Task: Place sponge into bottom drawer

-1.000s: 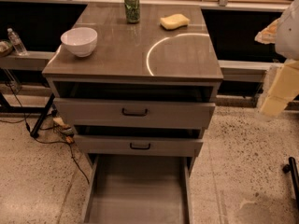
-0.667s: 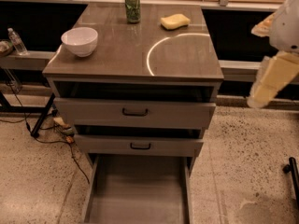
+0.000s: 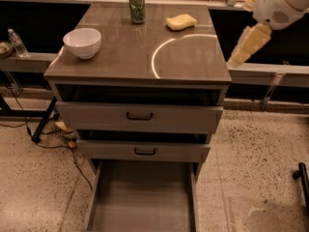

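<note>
The pale-yellow sponge (image 3: 181, 21) lies on the back right of the cabinet top (image 3: 145, 57), right of a green can. The bottom drawer (image 3: 142, 197) is pulled out at floor level, a wide grey tray with nothing showing in it. My gripper (image 3: 247, 46) hangs from the white arm at the upper right, just beyond the cabinet top's right edge. It is to the right of the sponge and apart from it.
A white bowl (image 3: 82, 42) stands on the left of the top and a green can (image 3: 137, 7) at the back. The two upper drawers (image 3: 140, 116) with black handles stick out slightly. A water bottle (image 3: 18, 42) and floor cables (image 3: 63, 134) are at the left.
My gripper and arm have moved back and to the left, staying at about the same height. The sponge has not moved.
</note>
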Robot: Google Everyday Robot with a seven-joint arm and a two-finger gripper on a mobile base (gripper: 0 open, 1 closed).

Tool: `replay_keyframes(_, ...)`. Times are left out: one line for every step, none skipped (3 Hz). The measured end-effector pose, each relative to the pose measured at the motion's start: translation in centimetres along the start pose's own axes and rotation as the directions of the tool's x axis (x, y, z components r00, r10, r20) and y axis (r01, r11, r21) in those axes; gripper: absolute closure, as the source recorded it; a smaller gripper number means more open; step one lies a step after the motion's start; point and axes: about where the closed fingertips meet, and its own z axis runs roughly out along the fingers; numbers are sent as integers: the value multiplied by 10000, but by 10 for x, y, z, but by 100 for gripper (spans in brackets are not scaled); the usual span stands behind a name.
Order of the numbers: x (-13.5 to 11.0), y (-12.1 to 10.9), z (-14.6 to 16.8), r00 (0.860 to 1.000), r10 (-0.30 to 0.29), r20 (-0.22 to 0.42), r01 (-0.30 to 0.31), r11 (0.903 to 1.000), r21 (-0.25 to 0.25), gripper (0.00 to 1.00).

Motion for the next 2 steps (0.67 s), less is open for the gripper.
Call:
replay_keyframes(-41,-52,26,9884,865,1246,-996,9896,1039,0)
replay_keyframes(-41,-52,26,9884,866,1247,-998,9896,1039,0)
